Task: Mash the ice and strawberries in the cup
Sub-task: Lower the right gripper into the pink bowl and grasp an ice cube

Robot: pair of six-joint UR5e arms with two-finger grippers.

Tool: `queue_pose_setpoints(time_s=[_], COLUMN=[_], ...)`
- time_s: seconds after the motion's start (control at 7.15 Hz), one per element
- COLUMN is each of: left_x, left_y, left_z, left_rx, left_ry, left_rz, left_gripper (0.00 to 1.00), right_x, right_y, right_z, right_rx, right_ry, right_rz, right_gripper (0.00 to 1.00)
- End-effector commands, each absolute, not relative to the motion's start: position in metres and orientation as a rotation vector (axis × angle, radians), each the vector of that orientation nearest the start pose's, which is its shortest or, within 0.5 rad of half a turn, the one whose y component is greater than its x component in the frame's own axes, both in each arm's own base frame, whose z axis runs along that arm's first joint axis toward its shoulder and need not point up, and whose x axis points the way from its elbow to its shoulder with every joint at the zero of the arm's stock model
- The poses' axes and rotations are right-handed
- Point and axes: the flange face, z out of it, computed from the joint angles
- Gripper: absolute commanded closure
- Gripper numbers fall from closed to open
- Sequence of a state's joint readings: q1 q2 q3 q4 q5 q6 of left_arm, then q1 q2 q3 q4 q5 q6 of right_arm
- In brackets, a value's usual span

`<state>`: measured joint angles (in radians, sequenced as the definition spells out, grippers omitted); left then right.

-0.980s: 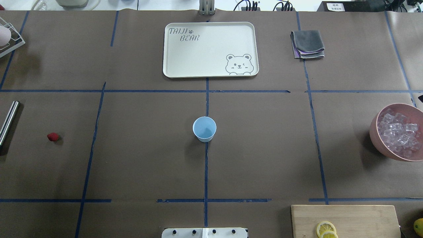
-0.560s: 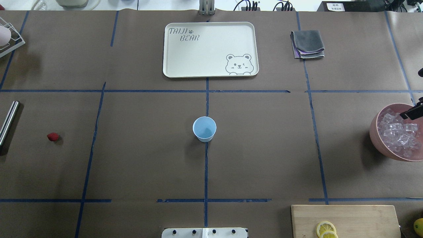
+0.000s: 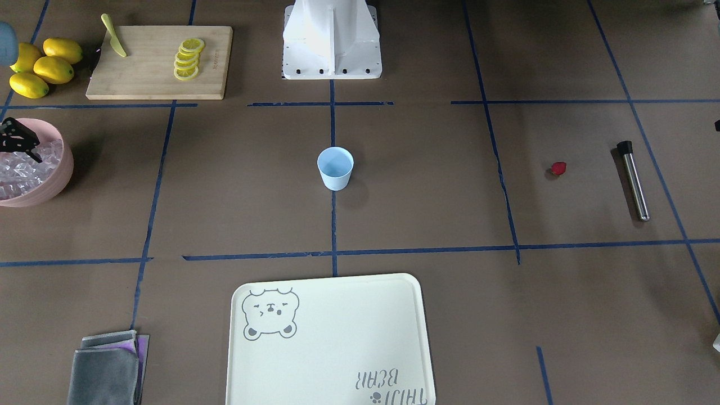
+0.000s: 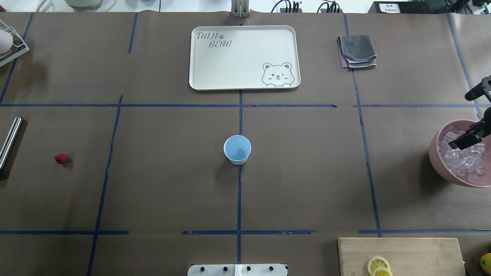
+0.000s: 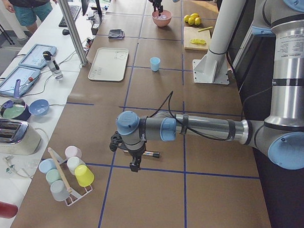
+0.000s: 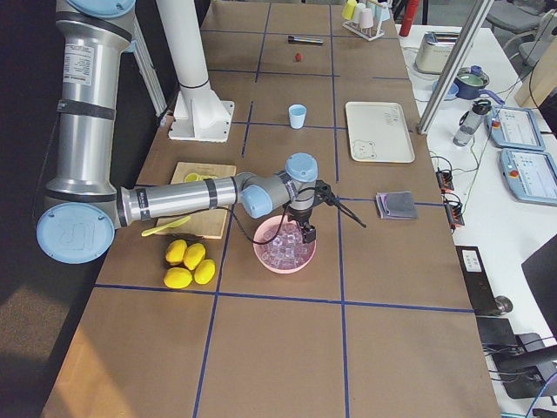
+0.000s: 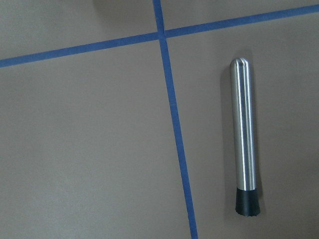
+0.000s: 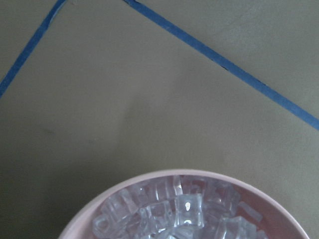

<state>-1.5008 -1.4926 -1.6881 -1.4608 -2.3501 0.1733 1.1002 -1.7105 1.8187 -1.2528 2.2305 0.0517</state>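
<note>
Fingers (image 4: pixel 466 140) on right spread wide, one over ice (image 4: pixel 466 163); cup (image 4: pixel 237 149) upright, mouth up.

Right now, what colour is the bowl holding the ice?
Pink; the bowl shows best in the exterior right view.

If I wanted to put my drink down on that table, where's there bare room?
Bare paper lies all round the cup: toward the strawberry, toward the pink bowl, and toward the tray. It is crowded at the bowl, where the right end effector hovers, and the cutting board.
</note>
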Motion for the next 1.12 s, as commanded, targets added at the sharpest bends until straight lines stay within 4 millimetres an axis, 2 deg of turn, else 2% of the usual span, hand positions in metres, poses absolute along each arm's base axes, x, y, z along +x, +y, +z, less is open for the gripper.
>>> queue_pose_setpoints(time_s=[0.0, 0.42, 0.56, 0.7, 0.84, 0.98], left_x=[-0.0312, -0.0312, -0.0312, -0.0312, -0.0312, -0.0312], left_y=[-0.4564, -0.4565, -0.4566, -0.4566, -0.4566, -0.4566], left_z=[0.6490, 0.6489, 0.6481, 0.6481, 0.6481, 0.6481], left_rx=[-0.028, -0.027, -0.025, -0.025, -0.025, -0.025], left_ry=[0.783, 0.783, 0.783, 0.783, 0.783, 0.783], left_rz=[0.203, 0.204, 0.204, 0.204, 0.204, 0.204], left_gripper=[0.00, 0.00, 0.00, 0.00, 0.00, 0.00], right_x=[-0.1442, -0.1477, -0.1481, -0.1479, -0.1479, -0.1482], right_y=[-0.4292, -0.4285, -0.4290, -0.4283, -0.4283, -0.4289], right_z=[0.5851, 0.5911, 0.5903, 0.5925, 0.5917, 0.5910], right_rx=[0.195, 0.179, 0.181, 0.177, 0.180, 0.182], right_ry=[-0.736, -0.733, -0.735, -0.735, -0.735, -0.736], right_rz=[-0.541, -0.544, -0.546, -0.549, -0.553, -0.555], right_gripper=[0.06, 0.11, 0.27, 0.57, 0.82, 0.97])
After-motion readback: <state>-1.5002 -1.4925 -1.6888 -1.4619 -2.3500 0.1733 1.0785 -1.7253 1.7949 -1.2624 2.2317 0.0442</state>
